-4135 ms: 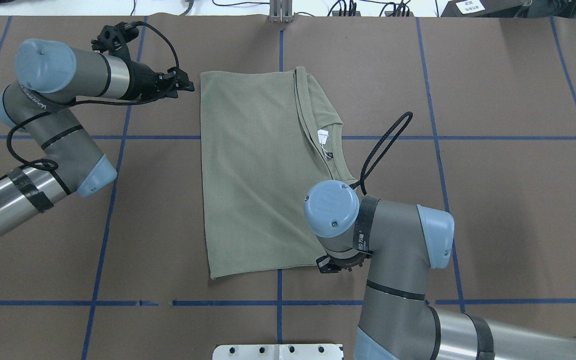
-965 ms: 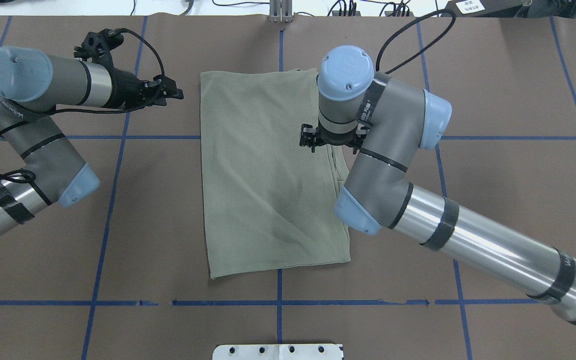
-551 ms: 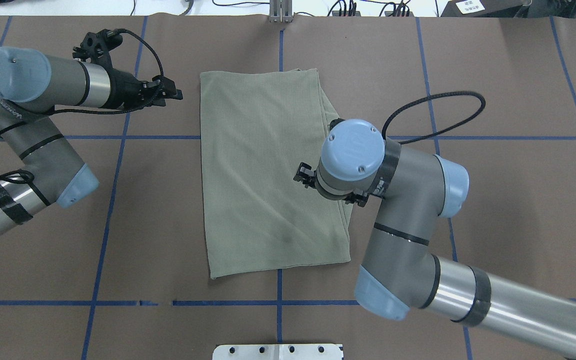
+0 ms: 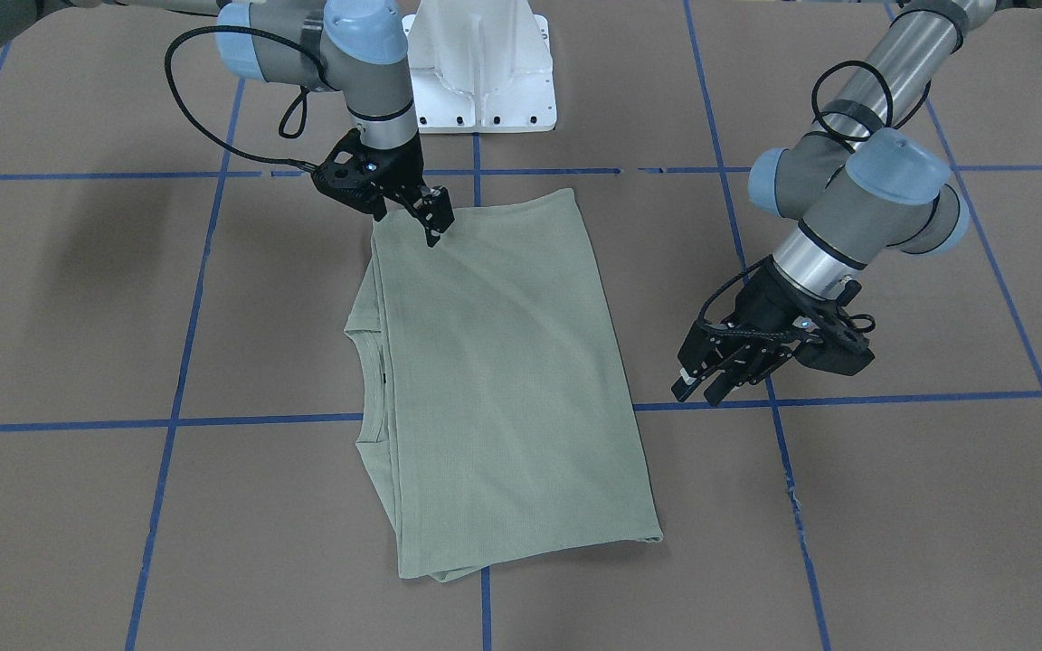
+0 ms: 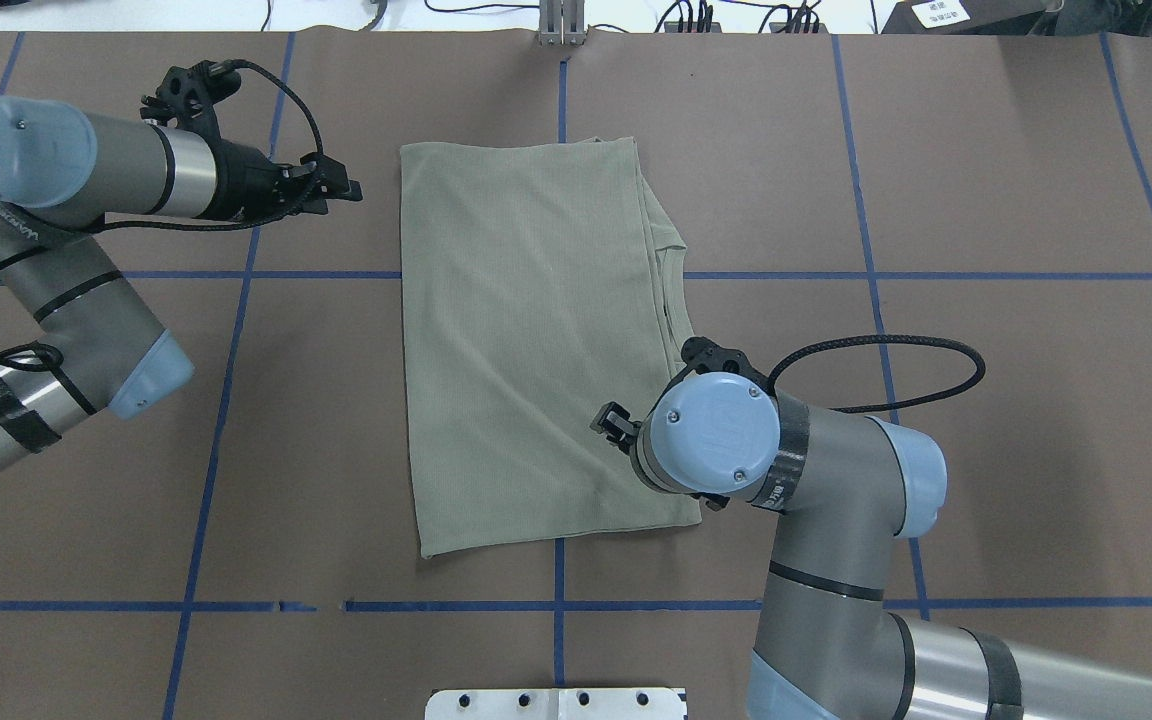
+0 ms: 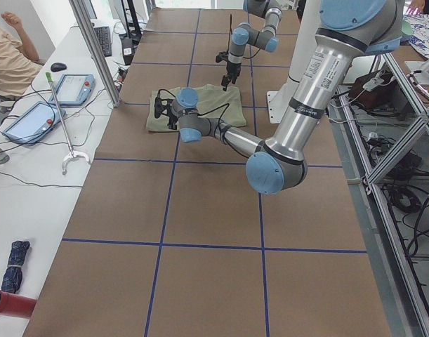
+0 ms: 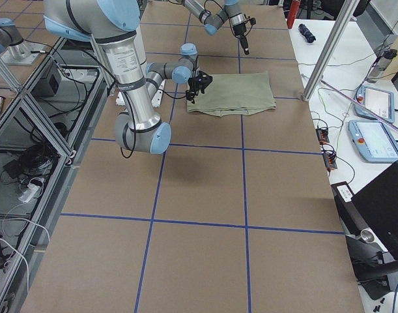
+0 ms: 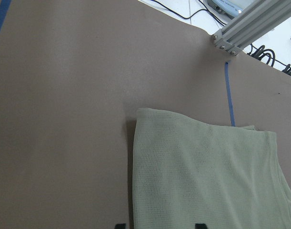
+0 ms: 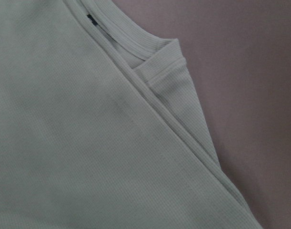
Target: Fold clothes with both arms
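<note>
Since a moment before, the right grey-and-silver robot arm (image 5: 816, 540), 1 of 2, had drawn its black two-finger gripper (image 4: 431, 221) along the shirt to the hem corner nearest the robot; I couldn't tell how its fingers stood. 1 sage-green knit shirt (image 5: 526, 340) lay folded into a rectangle mid-table, its ribbed collar (image 5: 671, 270) peeking past the robot's-right edge. The left gripper (image 4: 700, 387) hovered with fingers spread and empty, just off the opposite edge, with brown blue-taped table (image 5: 986, 200) between.

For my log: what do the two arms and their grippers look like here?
Both the left arm and right arm are tubular, grey and silver, with light-blue joint caps and black tape bands. A black braided cable loops to each wrist. The left gripper and right gripper are black and two-fingered.
</note>
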